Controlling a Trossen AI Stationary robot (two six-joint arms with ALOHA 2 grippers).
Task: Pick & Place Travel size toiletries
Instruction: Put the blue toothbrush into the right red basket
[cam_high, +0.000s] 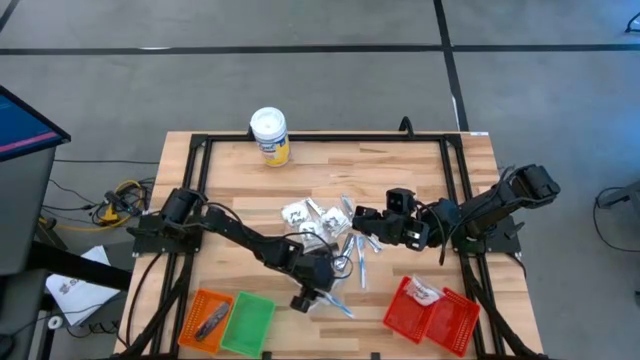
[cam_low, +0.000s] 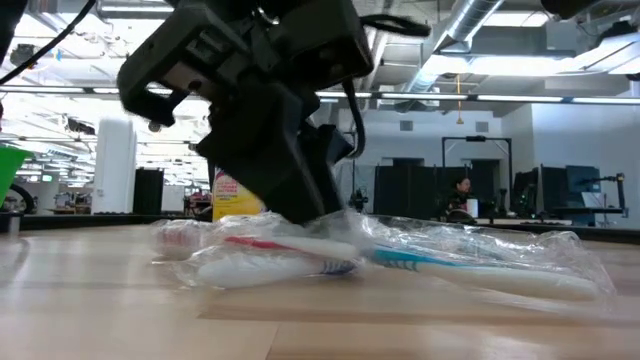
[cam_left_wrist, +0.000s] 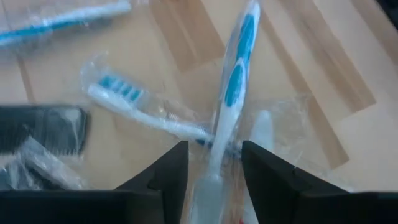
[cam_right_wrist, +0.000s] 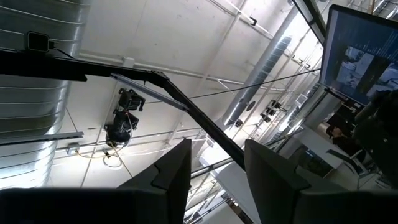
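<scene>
Toiletries (cam_high: 322, 225): heaped at the middle of the tabletop (cam_high: 420, 160) in the high view, white sachets toward 12 o'clock, slim silvery sticks (cam_high: 357, 262) at 4 o'clock of the heap with long axes near 12 to 6. One clear-wrapped toothbrush (cam_high: 337, 306) apart at 6 o'clock of the heap, long axis roughly 10 to 4. Left end effector (cam_high: 304, 299) right over that toothbrush's 10 o'clock end. Right end effector (cam_high: 363, 214) at 3 o'clock of the heap, waiting. White-lidded yellow canister (cam_high: 269, 135) at 12 o'clock. Orange basket (cam_high: 207, 318) and green basket (cam_high: 248, 322) at 7 o'clock, red baskets (cam_high: 435, 315) at 5 o'clock.

Low view: left end effector (cam_low: 305, 205) down at the tabletop (cam_low: 100, 310), on a bundle of wrapped toothbrushes lying flat, long axes 9 to 3; a red-and-white one (cam_low: 270, 247) beside a teal-and-white one (cam_low: 470, 265).

Left wrist view: fingers (cam_left_wrist: 168, 177) partly open, one on each side of a blue-and-white toothbrush (cam_left_wrist: 234, 87) in clear film, not pressed shut on it. Long axis straight out away from the end effector (cam_left_wrist: 214, 171); head end not discernible. Second toothbrush (cam_left_wrist: 140, 109) crossing beneath it at a slant. Black comb (cam_left_wrist: 43, 127) nearby.

Right wrist view: fingers (cam_right_wrist: 171, 177) parted about halfway, holding nothing, aimed at the ceiling.
</scene>
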